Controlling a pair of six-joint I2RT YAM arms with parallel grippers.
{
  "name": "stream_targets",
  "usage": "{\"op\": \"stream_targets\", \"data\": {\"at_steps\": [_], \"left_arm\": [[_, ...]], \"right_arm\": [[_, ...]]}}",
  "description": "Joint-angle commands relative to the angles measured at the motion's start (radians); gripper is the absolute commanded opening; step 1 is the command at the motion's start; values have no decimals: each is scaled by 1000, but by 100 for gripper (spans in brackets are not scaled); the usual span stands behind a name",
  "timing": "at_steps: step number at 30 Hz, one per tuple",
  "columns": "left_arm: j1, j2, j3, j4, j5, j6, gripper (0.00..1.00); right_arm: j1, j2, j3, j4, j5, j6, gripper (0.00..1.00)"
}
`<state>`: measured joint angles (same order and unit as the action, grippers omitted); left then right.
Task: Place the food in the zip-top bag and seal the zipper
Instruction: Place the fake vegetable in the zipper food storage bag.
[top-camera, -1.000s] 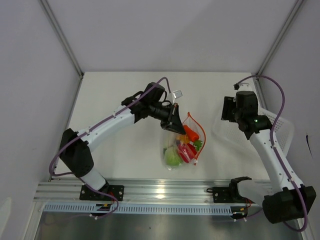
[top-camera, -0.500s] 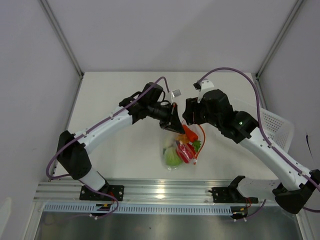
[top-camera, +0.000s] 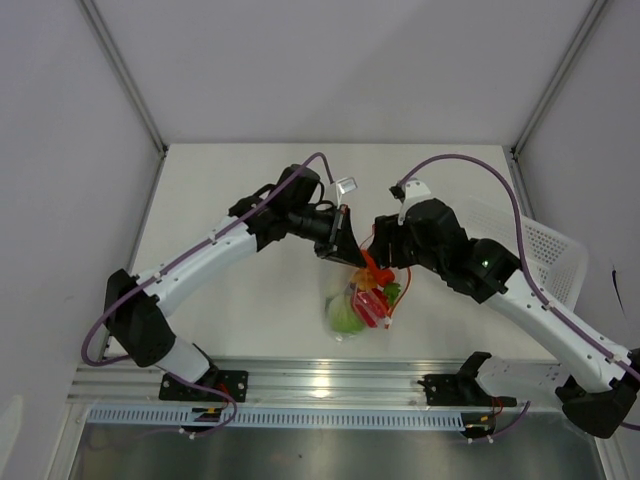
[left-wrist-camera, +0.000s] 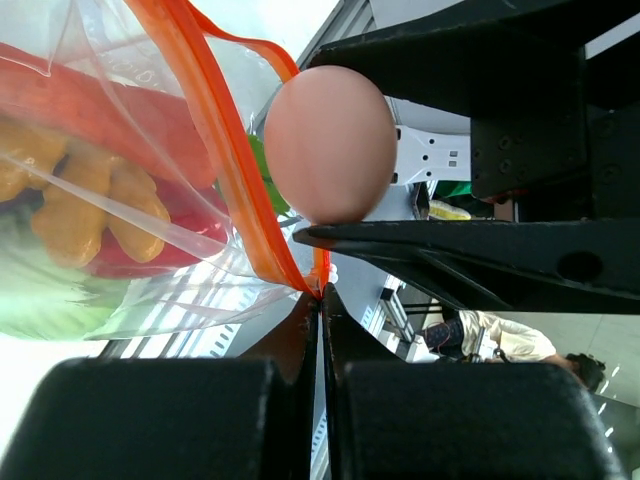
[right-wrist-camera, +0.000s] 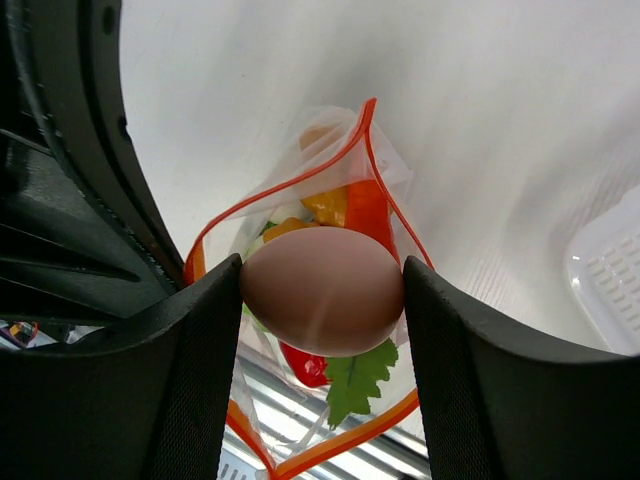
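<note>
Left arm reaches in from the left over mid-surface (top-camera: 230, 190), wrist rolled, left gripper (top-camera: 346, 237) at the top corner of the zip-top bag (top-camera: 362, 295). Its jaws are together, pinching the zipper (left-wrist-camera: 230, 170) and holding that edge up. Right arm arcs in from the right, with right gripper (top-camera: 384, 240) just beside the left one. It is clamped on the pink one (right-wrist-camera: 322, 285), an egg shape squeezed between both fingers.

The pink one sits right above the bag mouth, which gapes open. It is close against the zipper strip in the left wrist view; I can't tell if they touch.

Bag hangs down to the surface. Inside are the green round fruit (top-camera: 345, 318) at the bottom, red pepper (top-camera: 372, 300) and orange-yellow lumpy piece (left-wrist-camera: 90, 210). White basket (top-camera: 555, 255) is off to the right, well apart.
</note>
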<state>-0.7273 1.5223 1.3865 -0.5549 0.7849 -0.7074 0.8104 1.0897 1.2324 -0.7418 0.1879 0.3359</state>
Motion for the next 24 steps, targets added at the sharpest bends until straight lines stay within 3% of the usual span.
{"op": "stream_targets", "data": {"at_steps": [1,3,4,12,15,17,18,19,20,22,24], "left_arm": [[-1,-54,-3,13,-1,-3,1],[-1,-54,-12,16,2,-6,1],[-1,-53,-18,18,4,-7,1],[-1,-57,-26,29,0,-12,1],[-1,-59,-23,32,5,-17,1],[-1,-65,-20,23,-1,-10,0],[0,-65,-20,20,-1,-7,1],[2,-68,-21,15,-4,-6,1],[3,-70,-24,15,-3,-6,1],[5,-74,-27,16,-3,-6,1],[5,-76,-33,19,-1,-9,1]], "right_arm": [[7,-24,-13,15,19,34,41],[6,-30,-13,22,19,37,63],[7,-33,-10,19,30,40,99],[-2,-34,50,7,25,84,99],[-7,-1,102,-51,60,130,99],[-74,24,142,-132,36,210,99],[-115,26,160,-161,-3,244,99],[-232,27,162,-186,-80,238,99],[-302,18,147,-188,-290,215,99],[-428,-4,54,-162,-451,180,99],[-548,-42,0,-156,-564,134,91]]}}
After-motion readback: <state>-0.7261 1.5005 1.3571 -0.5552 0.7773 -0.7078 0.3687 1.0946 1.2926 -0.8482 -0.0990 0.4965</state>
